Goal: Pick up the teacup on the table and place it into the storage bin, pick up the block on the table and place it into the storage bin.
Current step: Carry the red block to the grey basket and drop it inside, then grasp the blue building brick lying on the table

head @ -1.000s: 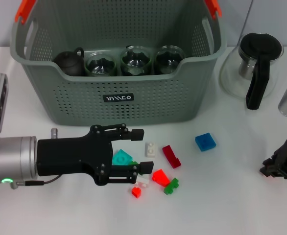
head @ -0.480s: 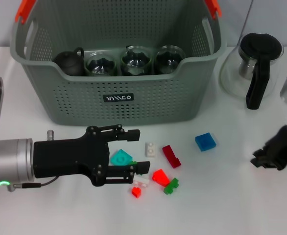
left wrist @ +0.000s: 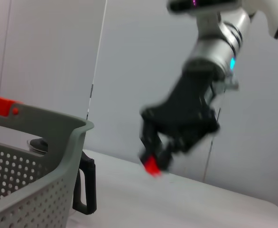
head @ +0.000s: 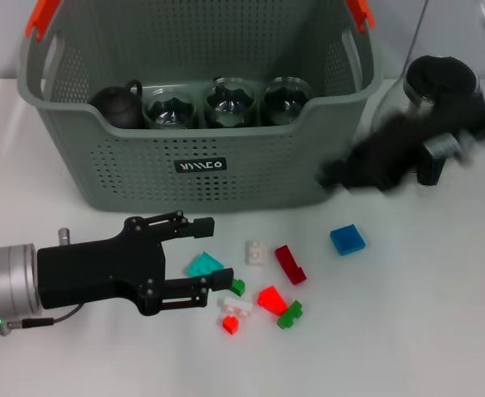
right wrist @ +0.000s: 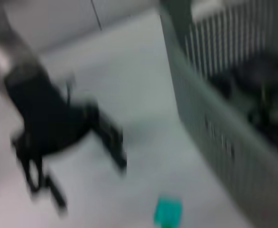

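The grey-green storage bin (head: 226, 178) stands at the back of the table. Three glass teacups (head: 228, 102) and a dark teapot (head: 117, 106) sit inside it. Loose blocks lie in front of it: teal (head: 203, 265), white (head: 255, 251), red (head: 290, 264), blue (head: 347, 239), and a small cluster (head: 263, 308). My left gripper (head: 222, 251) is open well above the table, with the teal block lying on the table below its fingers. My right gripper (head: 332, 175) is blurred in the air by the bin's right front corner. In the left wrist view this right gripper (left wrist: 154, 160) is shut on a red block (left wrist: 152, 166).
A glass pot with a black lid (head: 437, 99) stands right of the bin, behind my right arm. The right wrist view shows my left gripper (right wrist: 58, 128), the teal block (right wrist: 168, 211) and the bin wall (right wrist: 224, 123), all blurred.
My left gripper has drawn back to the left, still open. My right arm has swung from the table's right edge up and left to the bin's right front corner.
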You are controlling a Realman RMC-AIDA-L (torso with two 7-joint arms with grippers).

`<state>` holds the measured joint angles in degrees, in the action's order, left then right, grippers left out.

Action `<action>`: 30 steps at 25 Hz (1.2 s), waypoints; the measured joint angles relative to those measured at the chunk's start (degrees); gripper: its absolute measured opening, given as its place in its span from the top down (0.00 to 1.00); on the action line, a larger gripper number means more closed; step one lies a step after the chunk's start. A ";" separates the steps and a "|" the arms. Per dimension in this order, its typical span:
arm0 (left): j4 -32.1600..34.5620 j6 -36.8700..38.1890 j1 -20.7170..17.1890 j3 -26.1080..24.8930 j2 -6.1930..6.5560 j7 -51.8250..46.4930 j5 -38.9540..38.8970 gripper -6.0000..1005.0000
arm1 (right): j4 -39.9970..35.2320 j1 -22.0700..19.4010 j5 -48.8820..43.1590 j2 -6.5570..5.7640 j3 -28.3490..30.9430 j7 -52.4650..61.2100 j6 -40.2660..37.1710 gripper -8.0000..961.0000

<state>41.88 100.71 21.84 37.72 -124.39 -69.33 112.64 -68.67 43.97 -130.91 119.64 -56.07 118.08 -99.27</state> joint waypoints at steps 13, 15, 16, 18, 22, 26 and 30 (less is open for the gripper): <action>-0.49 -0.32 0.08 -0.10 0.03 0.60 0.13 0.23 | 21.35 19.46 0.64 -2.30 0.59 3.63 26.51 0.82; -0.49 -0.35 0.06 -0.10 0.03 0.59 0.13 0.23 | 22.29 19.58 -0.30 -2.24 -0.14 3.60 29.49 0.81; -0.49 -0.35 0.06 -0.10 0.03 0.56 0.13 0.23 | 22.63 19.58 -0.64 -2.18 -0.74 3.61 30.54 0.81; -0.49 -0.31 0.05 -0.10 0.03 0.41 0.13 0.23 | 22.79 19.37 -0.84 -2.07 -1.54 3.59 31.64 0.72; -0.49 0.21 0.06 -0.10 0.03 0.14 0.12 0.23 | 19.10 17.02 0.18 -1.55 -1.73 2.53 29.63 0.55; -0.35 0.83 0.08 -0.14 0.13 0.01 0.75 0.23 | 10.11 10.71 5.42 -1.27 -1.21 1.14 18.37 0.38; -0.19 0.88 0.08 -0.67 0.18 0.03 2.51 0.23 | 0.81 3.62 8.33 -1.72 -1.35 2.28 1.34 0.24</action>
<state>41.69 101.59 21.92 37.05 -124.21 -69.30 115.15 -67.86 47.59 -122.57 117.92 -57.41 120.36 -97.92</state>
